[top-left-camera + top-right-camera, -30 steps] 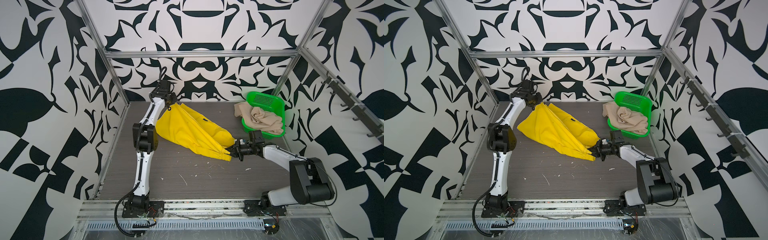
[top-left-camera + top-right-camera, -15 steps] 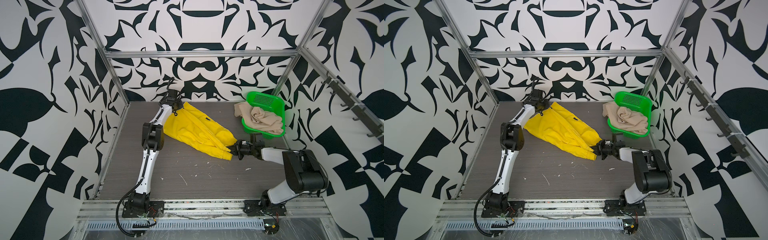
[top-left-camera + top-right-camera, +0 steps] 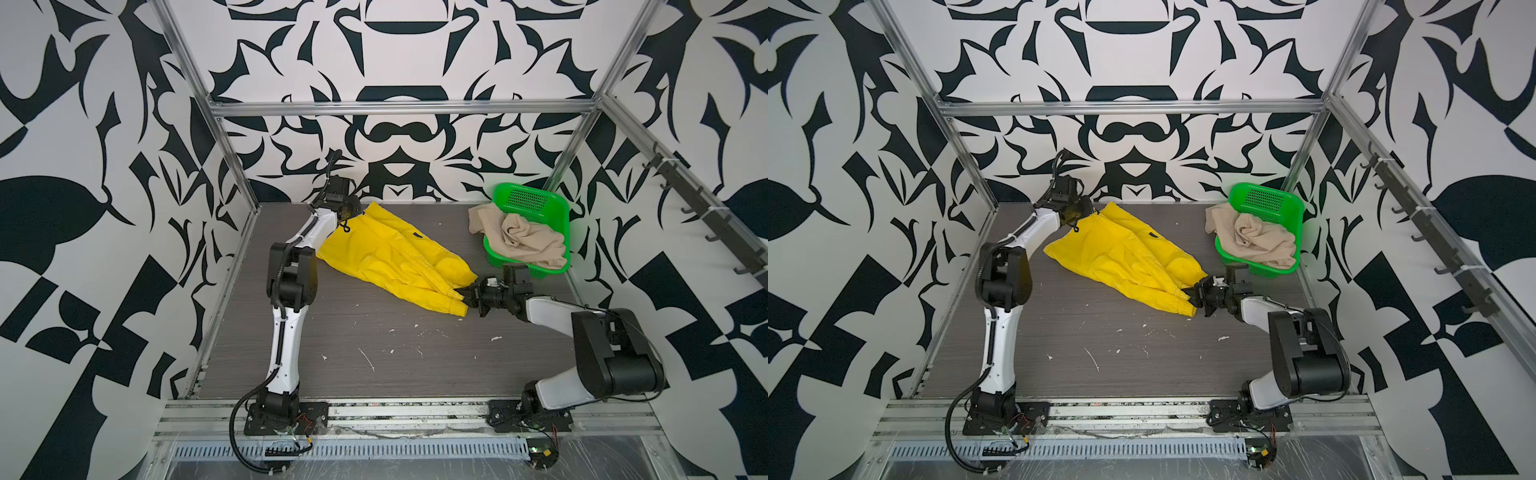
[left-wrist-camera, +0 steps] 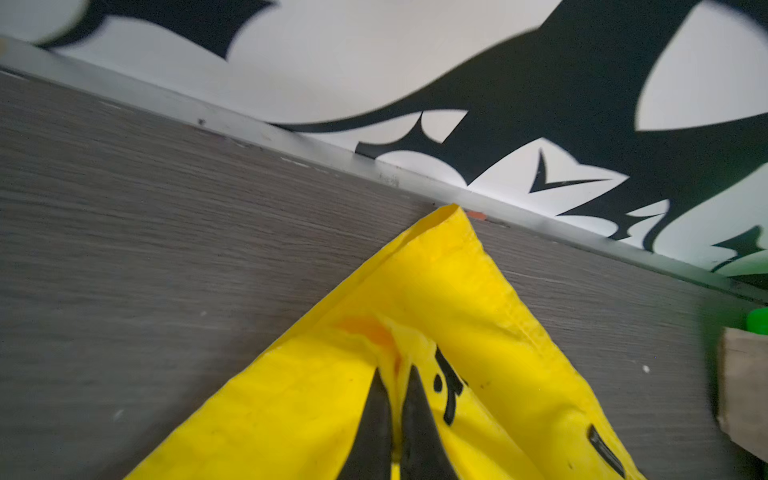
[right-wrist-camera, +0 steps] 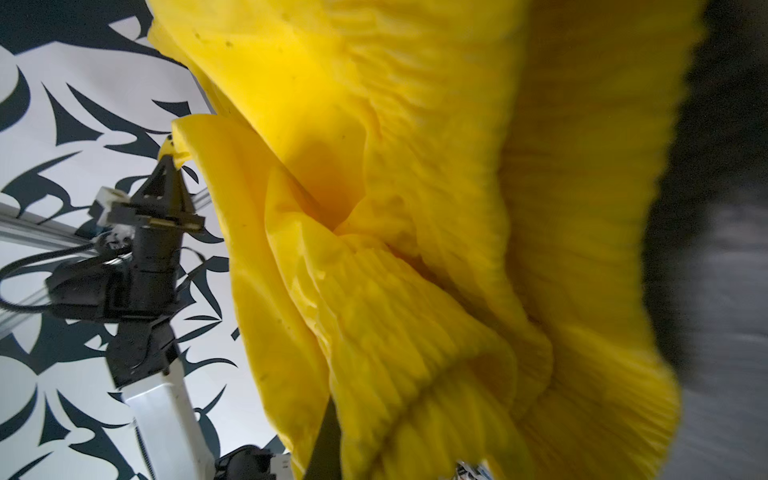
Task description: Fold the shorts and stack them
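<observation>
**A:** Walls (image 3: 395,54) first. What surrounds the cell?

**B:** Black-and-white leaf pattern on every side, with a hook rail (image 3: 675,174) along the right one.

**A:** And the table (image 3: 332,332)?

**B:** Grey wood grain, scattered with white flecks (image 3: 368,359). The yellow shorts (image 3: 386,257) lie spread across it, running from the back edge, left of centre, toward the right.

**A:** Anything crowding them?

**B:** A green basket (image 3: 536,199) sits at the back right, near the shorts' gathered end but apart from it. The beige shorts (image 3: 519,241) are heaped in it, one part spilling over the rim on the left.

**A:** The grippers?

**B:** The left gripper (image 3: 347,212) is clenched on a corner of the yellow cloth close to the back wall. The left wrist view shows both fingers (image 4: 374,415) pinched on fabric. The right gripper (image 3: 465,291) is clamped on the gathered elastic end, just in front of the basket.

**A:** Any writing?

**B:** A small black tab (image 3: 417,235) is sewn on the yellow shorts, and black print (image 4: 451,386) shows beside the left fingers. Neither can be read.
</observation>
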Robot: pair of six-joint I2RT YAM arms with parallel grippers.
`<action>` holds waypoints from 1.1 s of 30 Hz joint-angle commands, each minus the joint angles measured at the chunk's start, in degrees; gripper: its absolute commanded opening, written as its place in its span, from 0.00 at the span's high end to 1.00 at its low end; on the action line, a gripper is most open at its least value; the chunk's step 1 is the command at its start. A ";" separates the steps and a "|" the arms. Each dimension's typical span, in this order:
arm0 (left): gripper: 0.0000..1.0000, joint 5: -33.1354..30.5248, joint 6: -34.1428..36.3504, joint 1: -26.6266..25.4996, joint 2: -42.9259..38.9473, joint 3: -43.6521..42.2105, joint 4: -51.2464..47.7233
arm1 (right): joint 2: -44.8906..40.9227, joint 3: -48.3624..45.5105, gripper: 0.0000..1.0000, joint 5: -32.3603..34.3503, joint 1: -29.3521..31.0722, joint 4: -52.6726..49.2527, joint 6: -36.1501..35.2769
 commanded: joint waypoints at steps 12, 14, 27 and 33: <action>1.00 -14.01 -4.69 9.90 -46.87 -38.93 -8.90 | -5.61 9.47 1.00 1.09 1.84 -24.69 -19.09; 1.00 -14.68 -4.68 11.67 -52.95 -43.78 -11.24 | -6.35 9.68 1.00 0.71 3.33 -27.38 -20.02; 1.00 -20.83 -2.75 14.13 -83.10 -54.24 -27.70 | -28.11 1.86 1.00 2.33 14.18 -43.02 -14.01; 1.00 -18.97 0.44 14.13 -78.90 -45.43 -29.39 | -30.96 4.34 1.00 0.88 14.47 -45.89 -14.12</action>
